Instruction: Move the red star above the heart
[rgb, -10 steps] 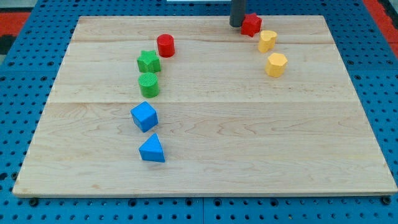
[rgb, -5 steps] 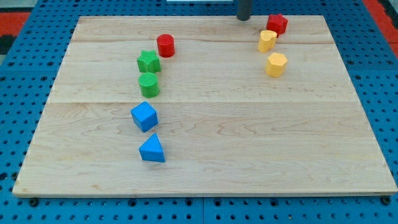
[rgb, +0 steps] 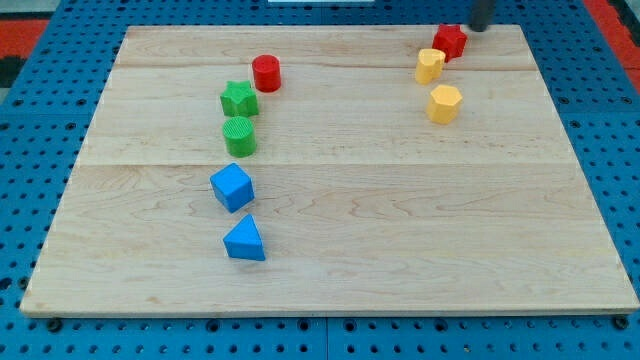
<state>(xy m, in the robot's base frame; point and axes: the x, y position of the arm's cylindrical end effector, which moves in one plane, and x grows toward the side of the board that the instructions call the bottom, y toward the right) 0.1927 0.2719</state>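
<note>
The red star (rgb: 449, 42) sits near the board's top right, touching the upper right side of the yellow heart (rgb: 430, 66). My tip (rgb: 481, 27) is at the view's top edge, just up and right of the red star, with a small gap between them. Only the rod's lower end shows.
A yellow hexagon (rgb: 444, 103) lies below the heart. A red cylinder (rgb: 266, 73), green star (rgb: 238, 99) and green cylinder (rgb: 240, 136) stand upper left. A blue cube (rgb: 232, 187) and blue wedge (rgb: 245, 240) lie lower left on the wooden board (rgb: 400, 230).
The tip moved right along the top edge, from left of the red star to its upper right. The red star slid right to sit above-right of the heart.
</note>
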